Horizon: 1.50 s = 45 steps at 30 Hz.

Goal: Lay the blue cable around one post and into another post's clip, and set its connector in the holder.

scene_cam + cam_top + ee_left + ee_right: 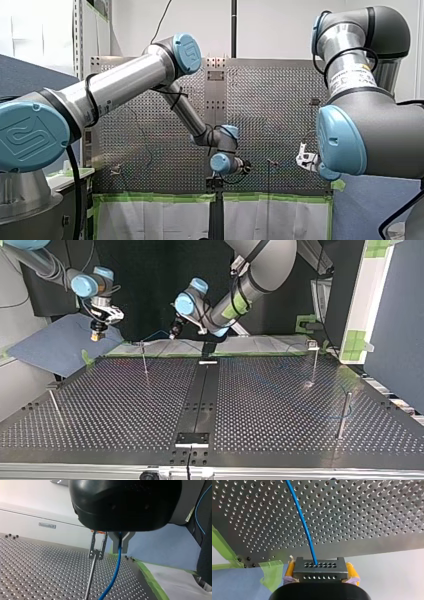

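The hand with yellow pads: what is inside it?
A dark connector block sits between my right hand's yellow pads, the blue cable running out of it. Its lower part is hidden behind the hand's body.

My left arm's black gripper [120, 549] pinches the thin blue cable [113, 577] between grey metal fingers [114, 545]. The cable drops from the fingertips toward the perforated metal table [37, 575]. Just beside the fingers stands a slim metal post [90, 580] with a forked clip [98, 547] on top, apart from the cable. A green tape strip [150, 578] edges the table under the gripper's far side.
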Available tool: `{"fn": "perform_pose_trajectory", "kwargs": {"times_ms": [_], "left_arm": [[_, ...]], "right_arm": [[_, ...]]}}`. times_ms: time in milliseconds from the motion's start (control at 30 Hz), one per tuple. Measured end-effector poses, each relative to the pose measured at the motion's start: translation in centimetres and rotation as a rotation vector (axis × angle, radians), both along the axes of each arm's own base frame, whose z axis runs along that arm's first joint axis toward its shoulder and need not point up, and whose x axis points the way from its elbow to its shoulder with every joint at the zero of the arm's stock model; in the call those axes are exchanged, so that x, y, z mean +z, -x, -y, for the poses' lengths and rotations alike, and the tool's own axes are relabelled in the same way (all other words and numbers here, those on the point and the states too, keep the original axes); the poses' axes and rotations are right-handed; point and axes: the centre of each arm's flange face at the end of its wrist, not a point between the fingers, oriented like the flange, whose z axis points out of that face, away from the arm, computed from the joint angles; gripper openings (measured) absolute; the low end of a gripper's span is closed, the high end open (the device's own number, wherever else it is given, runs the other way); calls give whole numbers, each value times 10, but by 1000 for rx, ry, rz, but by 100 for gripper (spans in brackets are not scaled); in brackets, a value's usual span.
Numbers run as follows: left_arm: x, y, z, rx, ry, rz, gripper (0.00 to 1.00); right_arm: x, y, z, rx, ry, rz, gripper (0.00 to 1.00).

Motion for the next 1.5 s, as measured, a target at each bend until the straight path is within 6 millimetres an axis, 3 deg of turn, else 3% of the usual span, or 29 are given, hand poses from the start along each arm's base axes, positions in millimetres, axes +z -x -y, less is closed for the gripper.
{"fn": "perform_pose_trajectory", "kwargs": {"times_ms": [200, 1033, 1500], "left_arm": [[5, -1, 5, -4, 8, 0, 0], [10, -10, 7, 5, 45, -12, 0], [10, -15, 2, 13, 38, -19, 0]], "right_arm": [[6, 7, 13, -2, -6, -3, 2], [9, 19, 24, 105, 6, 43, 2], [1, 45, 30, 154, -17, 143, 2]]}}
